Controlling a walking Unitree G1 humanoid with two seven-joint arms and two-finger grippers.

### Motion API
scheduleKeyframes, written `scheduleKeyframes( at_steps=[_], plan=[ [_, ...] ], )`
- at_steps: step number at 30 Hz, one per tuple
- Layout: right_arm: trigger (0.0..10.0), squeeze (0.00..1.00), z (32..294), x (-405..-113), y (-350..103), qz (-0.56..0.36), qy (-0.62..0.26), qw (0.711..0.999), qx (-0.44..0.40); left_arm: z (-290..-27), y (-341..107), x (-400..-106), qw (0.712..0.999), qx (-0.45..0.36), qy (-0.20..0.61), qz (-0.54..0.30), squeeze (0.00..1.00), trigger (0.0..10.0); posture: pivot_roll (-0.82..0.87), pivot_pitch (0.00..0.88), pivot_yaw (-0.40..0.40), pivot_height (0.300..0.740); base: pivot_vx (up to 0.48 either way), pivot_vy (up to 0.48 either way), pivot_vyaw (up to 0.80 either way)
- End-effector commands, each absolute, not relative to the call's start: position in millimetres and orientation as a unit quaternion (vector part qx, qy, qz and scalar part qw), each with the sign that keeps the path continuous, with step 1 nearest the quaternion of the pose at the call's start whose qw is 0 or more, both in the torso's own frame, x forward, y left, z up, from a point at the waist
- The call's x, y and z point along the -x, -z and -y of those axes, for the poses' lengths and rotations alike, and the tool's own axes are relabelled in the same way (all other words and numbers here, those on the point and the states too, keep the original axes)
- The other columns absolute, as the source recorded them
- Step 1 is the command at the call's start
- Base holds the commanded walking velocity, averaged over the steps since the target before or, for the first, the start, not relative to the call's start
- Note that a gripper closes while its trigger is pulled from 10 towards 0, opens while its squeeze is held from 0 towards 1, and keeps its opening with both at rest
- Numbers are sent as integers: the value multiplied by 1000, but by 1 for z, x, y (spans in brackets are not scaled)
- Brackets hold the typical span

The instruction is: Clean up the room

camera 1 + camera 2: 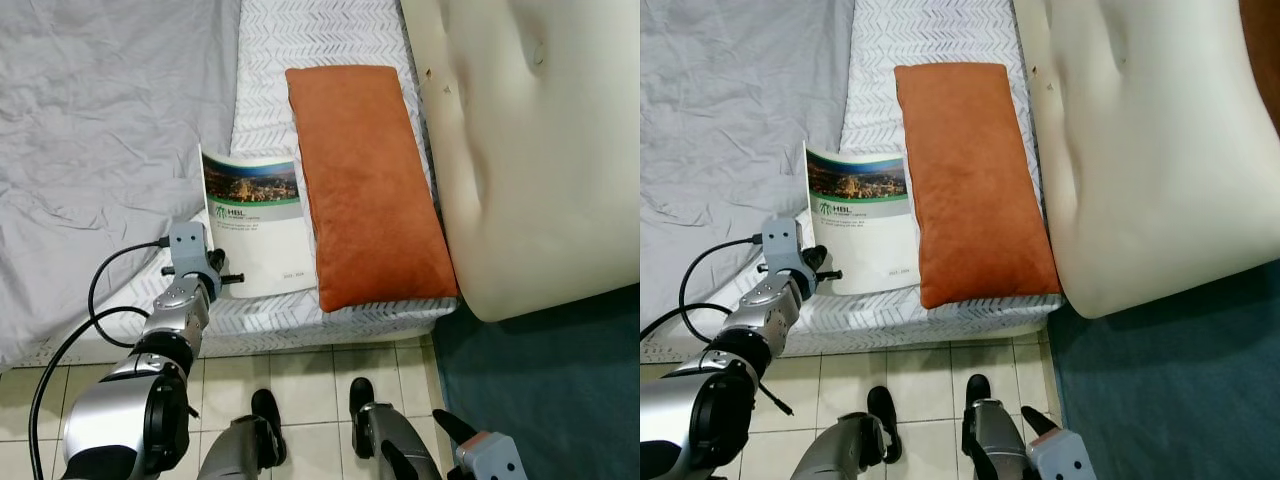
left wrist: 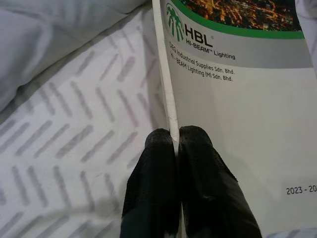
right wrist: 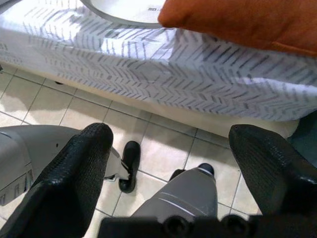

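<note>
Two black fingers of the left claw (image 2: 176, 144) pinch the book (image 1: 255, 225) on the bed (image 1: 300, 40); the right claw (image 3: 168, 163) hangs wide apart.

At frame centre a catalogue (image 1: 255, 222) lies on the bed (image 1: 330, 40), beside an orange cushion (image 1: 365, 185); the left gripper (image 1: 213, 262) meets its lower-left edge.

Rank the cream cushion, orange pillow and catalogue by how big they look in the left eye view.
1. Cream cushion, largest, though cut off by the frame edge.
2. Orange pillow.
3. Catalogue, smallest; the left hand pinches its edge, and the pillow may overlap its far side.
</note>
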State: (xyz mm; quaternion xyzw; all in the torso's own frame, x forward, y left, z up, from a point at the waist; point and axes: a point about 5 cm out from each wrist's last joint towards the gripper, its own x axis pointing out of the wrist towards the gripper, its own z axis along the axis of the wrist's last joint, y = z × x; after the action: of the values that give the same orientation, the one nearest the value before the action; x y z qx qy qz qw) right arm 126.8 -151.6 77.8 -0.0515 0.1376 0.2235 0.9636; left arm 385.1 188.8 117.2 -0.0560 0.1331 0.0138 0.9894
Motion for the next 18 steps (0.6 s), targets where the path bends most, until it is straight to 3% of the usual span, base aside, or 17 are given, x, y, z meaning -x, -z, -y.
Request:
scheduleKeyframes(
  at_steps=[1, 18],
  plan=[
    [10000, 0, 151, -118, -75, -157, -220, 962, 49, -183, -105, -381, 985, 62, 1, -162, 0, 10000, -410, 537, -35, 740, 0, 0, 0],
    [10000, 0, 148, -117, -73, -159, -222, 961, 47, -151, -121, -390, 981, 67, 91, -156, 0, 10000, -405, 539, -28, 740, 0, 0, 0]
  ],
)
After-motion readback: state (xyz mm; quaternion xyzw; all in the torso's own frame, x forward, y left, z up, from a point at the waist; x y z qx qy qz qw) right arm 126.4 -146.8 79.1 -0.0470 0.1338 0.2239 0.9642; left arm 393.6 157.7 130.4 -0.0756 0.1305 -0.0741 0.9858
